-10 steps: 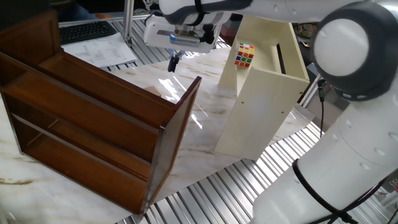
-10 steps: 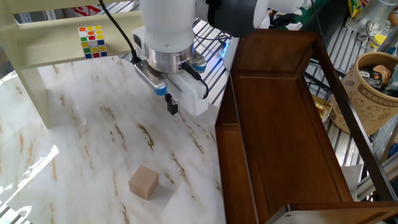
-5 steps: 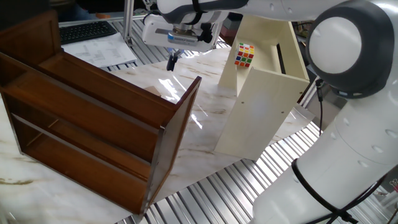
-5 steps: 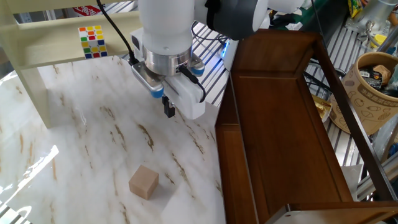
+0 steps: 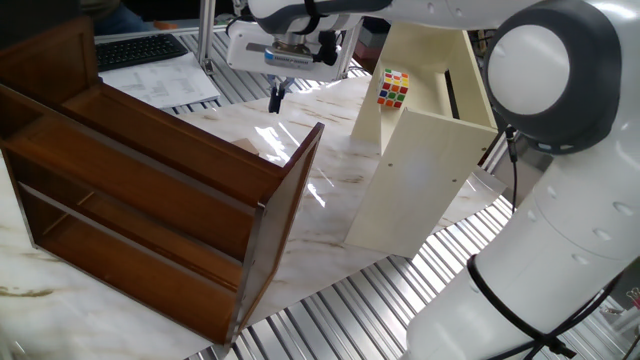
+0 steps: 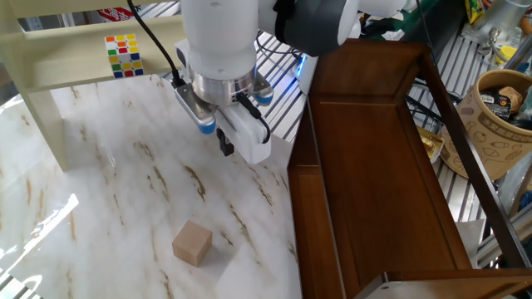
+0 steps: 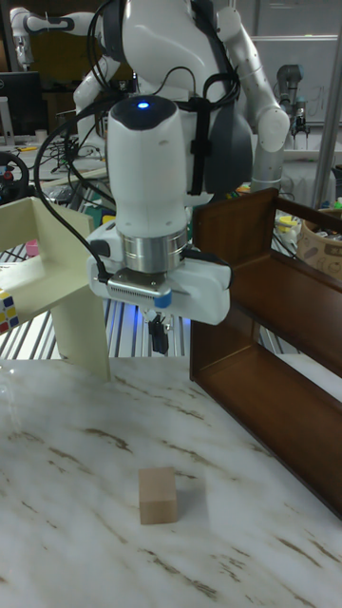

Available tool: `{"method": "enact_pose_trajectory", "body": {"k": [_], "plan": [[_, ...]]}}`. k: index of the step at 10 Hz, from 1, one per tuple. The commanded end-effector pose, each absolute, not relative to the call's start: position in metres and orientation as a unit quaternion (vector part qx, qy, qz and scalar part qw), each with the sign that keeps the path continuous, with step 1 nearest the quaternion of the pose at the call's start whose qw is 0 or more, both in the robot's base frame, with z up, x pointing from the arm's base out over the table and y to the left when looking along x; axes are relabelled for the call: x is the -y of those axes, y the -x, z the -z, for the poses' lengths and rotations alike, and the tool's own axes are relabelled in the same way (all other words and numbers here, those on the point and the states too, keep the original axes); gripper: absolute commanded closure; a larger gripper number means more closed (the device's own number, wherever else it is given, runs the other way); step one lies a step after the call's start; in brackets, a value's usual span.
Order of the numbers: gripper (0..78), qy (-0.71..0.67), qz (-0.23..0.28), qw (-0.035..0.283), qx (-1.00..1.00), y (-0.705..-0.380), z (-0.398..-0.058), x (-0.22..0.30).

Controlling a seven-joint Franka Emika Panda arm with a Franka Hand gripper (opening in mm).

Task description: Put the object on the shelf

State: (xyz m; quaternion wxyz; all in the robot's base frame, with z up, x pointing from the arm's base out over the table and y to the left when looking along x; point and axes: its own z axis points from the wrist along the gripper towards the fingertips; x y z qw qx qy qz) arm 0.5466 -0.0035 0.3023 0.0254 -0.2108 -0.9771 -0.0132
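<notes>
One marble table (image 6: 108, 191), block (image 6: 192, 242), shelf (image 6: 391, 183)

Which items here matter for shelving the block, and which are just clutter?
Job items: wooden block, brown shelf, tool.
Lying about: Rubik's cube, cream cabinet, keyboard, papers, patterned container.

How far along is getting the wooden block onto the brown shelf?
Nothing is done yet: the small light-tan wooden block sits on the marble table, beside the dark reddish-brown wooden shelf. The gripper hangs above the table, apart from the block, jaws together and holding nothing. Reaching, grasping, lifting and placing all remain.
</notes>
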Motion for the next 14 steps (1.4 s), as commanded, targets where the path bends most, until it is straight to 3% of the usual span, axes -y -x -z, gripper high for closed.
{"method": "enact_pose_trajectory", "body": {"k": [1,8,14], "plan": [[77.6,0.224,0.010,0.023,0.974,-0.547,-0.303,0.004],[77.6,0.223,0.023,0.024,0.974,-0.548,-0.303,0.004],[77.6,0.187,0.020,0.027,0.982,-0.570,-0.293,0.016]]}}
